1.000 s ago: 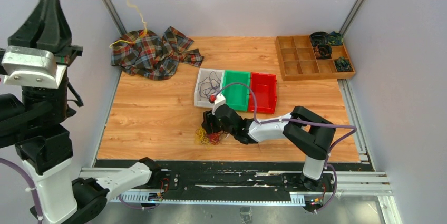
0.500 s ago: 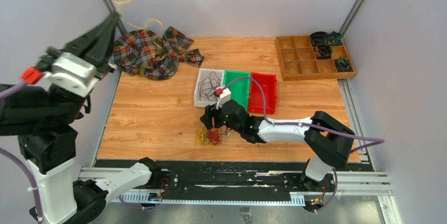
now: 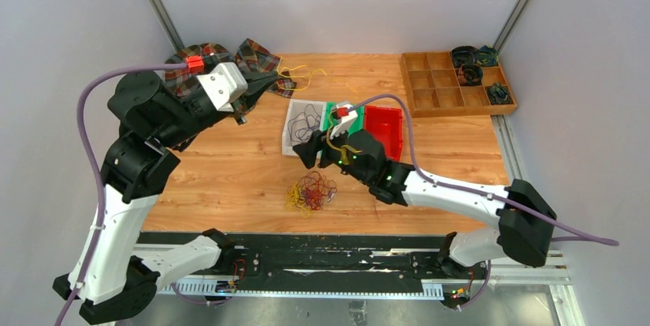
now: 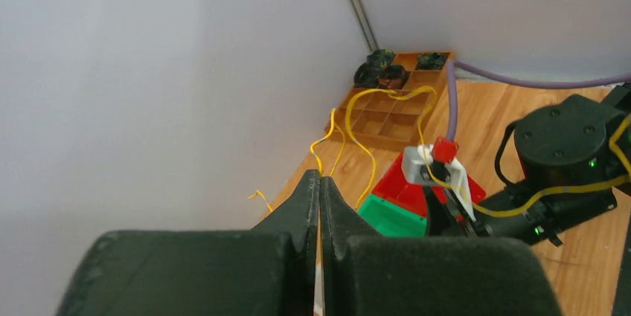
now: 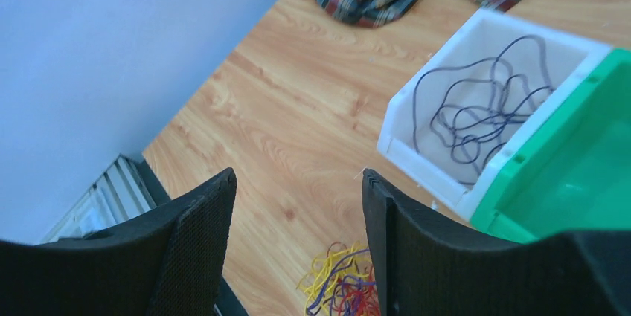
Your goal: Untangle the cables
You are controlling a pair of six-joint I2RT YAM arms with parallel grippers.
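Observation:
A tangle of yellow, dark red and purple cables (image 3: 310, 192) lies on the wooden table; it also shows low in the right wrist view (image 5: 342, 286). My left gripper (image 3: 276, 77) is shut on one yellow cable (image 3: 306, 76) at its fingertips (image 4: 320, 176). That cable (image 4: 372, 100) arcs through the air and drapes over the right wrist (image 3: 343, 142). My right gripper (image 3: 304, 149) is open and empty (image 5: 298, 178). It hovers above the table between the tangle and the white bin (image 3: 293, 140).
The white bin (image 5: 417, 160) holds a dark purple cable (image 5: 484, 108). Green bin (image 3: 328, 115) and red bin (image 3: 385, 133) stand beside it. A plaid cloth (image 3: 257, 56) lies at the back left. A wooden compartment tray (image 3: 441, 88) stands at the back right.
My left arm swung down from high at the left wall to over the table's back, pulling the yellow cable along. My right gripper rose off the tangle and moved toward the bins.

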